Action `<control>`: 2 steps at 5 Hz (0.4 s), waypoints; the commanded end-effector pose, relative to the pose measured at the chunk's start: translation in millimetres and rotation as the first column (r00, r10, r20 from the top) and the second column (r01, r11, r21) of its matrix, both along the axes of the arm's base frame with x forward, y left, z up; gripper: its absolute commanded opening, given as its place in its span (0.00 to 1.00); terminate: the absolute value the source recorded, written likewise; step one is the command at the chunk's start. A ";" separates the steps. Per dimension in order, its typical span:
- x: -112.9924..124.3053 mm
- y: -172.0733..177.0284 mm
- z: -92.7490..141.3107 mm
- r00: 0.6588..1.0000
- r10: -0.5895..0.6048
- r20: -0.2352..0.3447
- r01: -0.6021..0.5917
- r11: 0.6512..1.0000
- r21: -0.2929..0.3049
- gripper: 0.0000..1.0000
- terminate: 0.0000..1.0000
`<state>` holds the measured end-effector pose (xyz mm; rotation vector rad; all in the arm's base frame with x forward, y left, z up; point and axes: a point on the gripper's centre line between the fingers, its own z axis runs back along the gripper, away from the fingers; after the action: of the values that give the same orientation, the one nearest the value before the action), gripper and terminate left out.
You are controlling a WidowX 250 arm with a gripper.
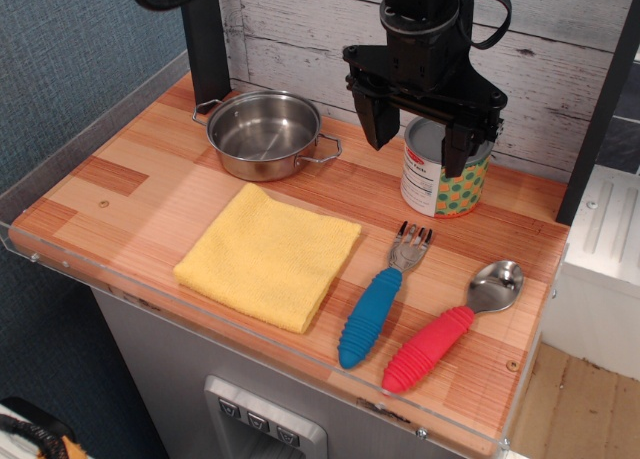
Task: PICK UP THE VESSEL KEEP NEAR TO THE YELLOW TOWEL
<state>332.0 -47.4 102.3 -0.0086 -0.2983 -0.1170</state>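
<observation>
Nearest the camera, at the front edge of the wooden counter (pixel 130 169), lie two utensils: a spoon w/ red ribbed handle (pixel 452 329) on the right side of the picture and, just beside it, a fork w/ blue ribbed handle (pixel 380 299); both point their metal ends toward the back wall, handles angled toward the front edge. Next to the fork, more toward the middle, the yellow towel (pixel 268 255) lies flat, folded square, turned so a corner points to the front. Behind the towel, near its back corner but not touching, sits the vessel (pixel 264 134): shiny shallow steel pot, upright, empty inside, wire loop handles sticking out on both sides. Further right in the picture stands a tin can (pixel 445 171) w/ green-orange dotted label, upright, closed top. The black gripper (pixel 414 139) hangs above the counter, between pot & can, partly in front of the can; jaws spread apart, nothing between them, one finger overlapping the can's rim in this view. At the back, a whitewashed plank wall (pixel 300 29) & a dark post (pixel 205 39) behind the pot.
</observation>
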 end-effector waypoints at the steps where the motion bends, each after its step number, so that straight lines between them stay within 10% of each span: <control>1: 0.0 0.0 0.0 1.000 0.000 0.000 0.000 1.000 0.000 1.00 0.00; 2: 2.6 20.3 -0.7 1.000 -0.008 -0.011 0.009 1.000 0.025 1.00 0.00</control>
<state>330.7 -26.5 92.8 0.0129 -0.2568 -0.1311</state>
